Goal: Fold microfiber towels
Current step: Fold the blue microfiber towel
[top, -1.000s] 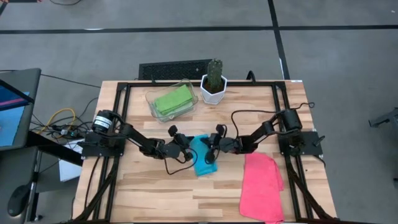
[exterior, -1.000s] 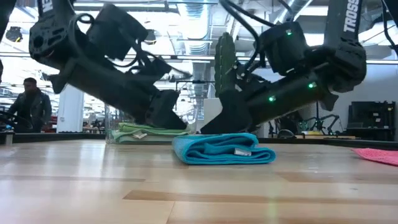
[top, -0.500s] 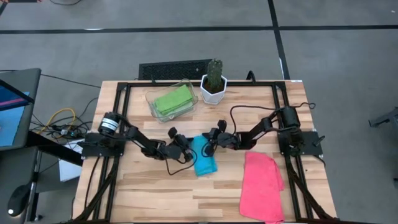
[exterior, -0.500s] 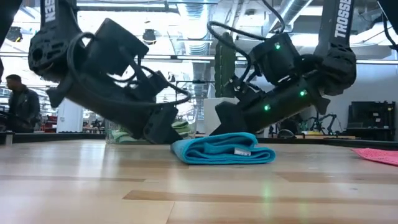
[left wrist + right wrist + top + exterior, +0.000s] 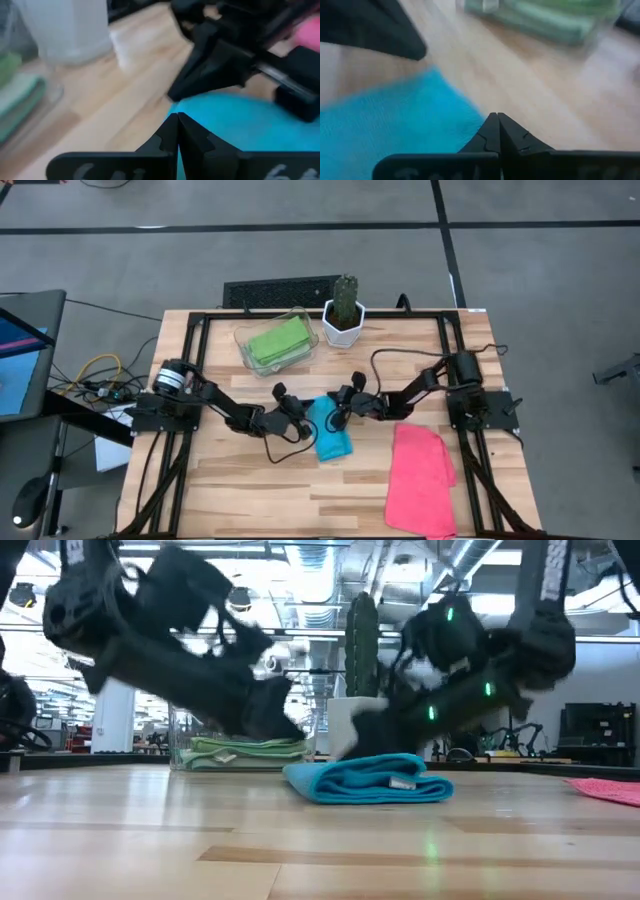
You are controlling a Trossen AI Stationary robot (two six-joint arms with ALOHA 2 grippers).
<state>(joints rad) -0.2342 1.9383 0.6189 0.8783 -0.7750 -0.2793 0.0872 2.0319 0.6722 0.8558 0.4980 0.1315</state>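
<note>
A cyan towel [image 5: 332, 438] lies folded into a thick pad at the table's middle, resting flat on the wood [image 5: 370, 778]. My left gripper [image 5: 308, 423] is shut, low at the pad's left side near its far end. My right gripper [image 5: 334, 416] is shut too, low at the pad's far right corner. A pink towel [image 5: 420, 480] lies loosely spread near the right front. Green towels [image 5: 276, 340] sit stacked in a clear tray. My left gripper meets the cyan towel's left edge [image 5: 186, 107] with its shut fingertips, slanting down from the table's left. The pad stays flat on the table. My right gripper has its shut fingertips at the pad's far right edge [image 5: 476, 111], slanting down from the right; whether they touch it, I cannot tell.
The clear tray [image 5: 252, 330] stands at the far left, beside a white pot with a cactus [image 5: 343, 315]. A black frame [image 5: 195, 330] runs around the tabletop. Bare wood lies in front of the cyan pad, toward the near edge.
My right gripper has drawn back from above the pad's right side to its far right corner, staying shut. The cyan pad has slid a little toward the table's right, still folded and flat. My left gripper has stayed shut at its left edge.
</note>
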